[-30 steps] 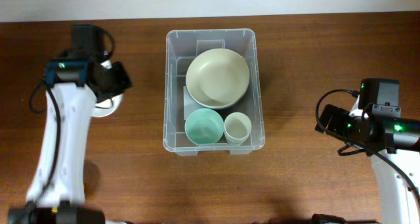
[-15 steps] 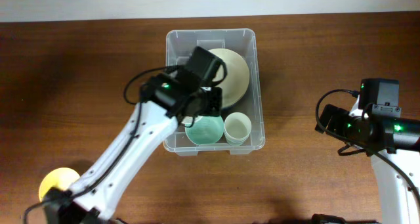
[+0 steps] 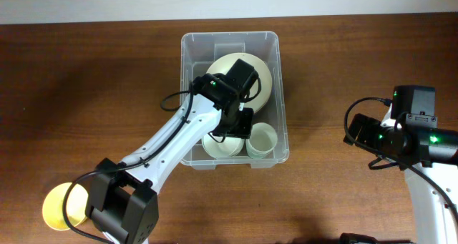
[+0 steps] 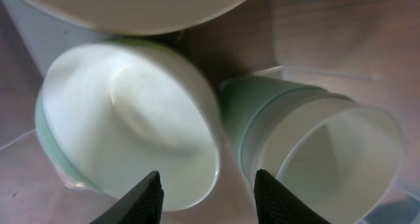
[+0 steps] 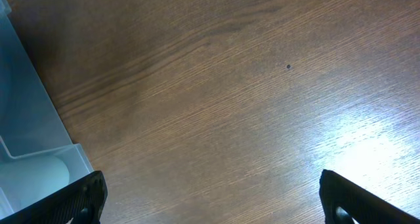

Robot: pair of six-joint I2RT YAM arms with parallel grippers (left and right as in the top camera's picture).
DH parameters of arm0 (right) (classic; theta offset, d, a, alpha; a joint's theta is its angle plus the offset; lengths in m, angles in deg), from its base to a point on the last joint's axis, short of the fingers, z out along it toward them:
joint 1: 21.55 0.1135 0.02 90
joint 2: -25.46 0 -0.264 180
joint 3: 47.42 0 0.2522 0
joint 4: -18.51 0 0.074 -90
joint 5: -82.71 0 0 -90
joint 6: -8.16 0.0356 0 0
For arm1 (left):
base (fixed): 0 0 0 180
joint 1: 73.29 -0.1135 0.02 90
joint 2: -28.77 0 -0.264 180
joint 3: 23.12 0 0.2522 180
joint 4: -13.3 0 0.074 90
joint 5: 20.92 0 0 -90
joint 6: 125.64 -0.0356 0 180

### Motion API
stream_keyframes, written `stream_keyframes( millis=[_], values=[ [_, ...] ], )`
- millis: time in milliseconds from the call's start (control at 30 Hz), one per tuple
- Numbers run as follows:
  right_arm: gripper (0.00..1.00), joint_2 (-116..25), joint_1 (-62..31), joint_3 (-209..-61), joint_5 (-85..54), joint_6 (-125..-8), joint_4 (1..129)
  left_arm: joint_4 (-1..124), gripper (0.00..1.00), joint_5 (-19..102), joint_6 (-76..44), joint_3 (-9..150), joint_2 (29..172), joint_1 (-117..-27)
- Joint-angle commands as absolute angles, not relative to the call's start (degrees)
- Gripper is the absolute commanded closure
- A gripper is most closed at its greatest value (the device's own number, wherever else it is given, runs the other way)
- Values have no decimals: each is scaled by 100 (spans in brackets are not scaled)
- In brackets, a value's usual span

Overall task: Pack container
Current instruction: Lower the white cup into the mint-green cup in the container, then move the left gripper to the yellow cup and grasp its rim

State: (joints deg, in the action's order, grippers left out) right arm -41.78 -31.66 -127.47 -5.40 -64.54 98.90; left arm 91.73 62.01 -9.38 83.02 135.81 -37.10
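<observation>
The clear container (image 3: 229,35) stands at the table's middle. It holds a large cream bowl (image 3: 261,79) at the back, a white bowl nested in a mint bowl (image 3: 218,145) at the front left and a pale green cup (image 3: 262,138) at the front right. My left gripper (image 3: 240,129) reaches into the container. In the left wrist view it (image 4: 207,184) is open and empty just above the gap between the nested bowl (image 4: 125,112) and the cup (image 4: 328,152). My right gripper (image 5: 210,184) is open and empty over bare table, right of the container's corner (image 5: 26,119).
A yellow bowl (image 3: 59,205) sits on the table at the front left, beside the left arm's base. The right arm (image 3: 401,133) rests at the right side of the table, apart from the container.
My left arm has swung from the far left of the table into the container. A white bowl now lies in the mint bowl. The right arm has not moved.
</observation>
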Motion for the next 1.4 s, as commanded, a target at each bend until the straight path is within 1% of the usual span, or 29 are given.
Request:
stream_keyframes(
  millis=[0, 67, 133, 167, 233, 300, 367, 433, 500, 533, 600, 700, 767, 900, 1067, 1200, 1367],
  values=[
    [1, -4178, -3208, -12723, -516, -6491, 9890, 9446, 52, 7058, -538, 8398, 13299, -3896],
    [1, -4178, -3208, -12723, -516, -6491, 9888, 9559, 51, 7541, -520, 8459, 12862, -4237],
    [1, -4178, -3208, -12723, -516, -6491, 9888, 9588, 50, 7736, -424, 8459, 12364, -4694],
    [1, -4178, -3208, -12723, -516, -6491, 9884, 9577, 50, 7751, -415, 8457, 11936, -5164],
    [1, -4178, -3208, -12723, -516, -6491, 9870, 9632, 50, 7808, -418, 8457, 11581, -5623],
    [1, -4178, -3208, -12723, -518, -6491, 9873, 9881, 50, 8068, -324, 8455, 11098, -6436],
    [1, -4178, -3208, -12723, -516, -6491, 9866, 10117, 46, 8072, -221, 8451, 10825, -7146],
    [1, -4178, -3208, -12723, -518, -6489, 9864, 10397, 33, 8044, -109, 8437, 10661, -7889],
    [1, -4178, -3208, -12723, -518, -6489, 9862, 10541, 26, 7952, -112, 8389, 10629, -8342],
    [1, -4178, -3208, -12723, -518, -6489, 9855, 10630, 22, 7913, -112, 8241, 10626, -8790],
    [1, -4178, -3208, -12723, -522, -6489, 9853, 10584, 21, 7841, -112, 7943, 10629, -9164],
    [1, -4178, -3208, -12723, -535, -6489, 9853, 10163, 20, 7640, -114, 7001, 10629, -9824],
    [1, -4178, -3208, -12723, -538, -6489, 9851, 9802, 20, 7432, -173, 6346, 10633, -10106],
    [1, -4178, -3208, -12723, -538, -6489, 9855, 9074, 20, 7294, -223, 5087, 10633, -10396],
    [1, -4178, -3208, -12723, -538, -6489, 9870, 8281, 20, 7299, -223, 4038, 10668, -10645],
    [1, -4178, -3208, -12723, -535, -6491, 9886, 7734, 21, 7301, -251, 3511, 10838, -10912],
    [1, -4178, -3208, -12718, -535, -6489, 9888, 7306, 23, 7312, -573, 3454, 11251, -11026]
  ],
)
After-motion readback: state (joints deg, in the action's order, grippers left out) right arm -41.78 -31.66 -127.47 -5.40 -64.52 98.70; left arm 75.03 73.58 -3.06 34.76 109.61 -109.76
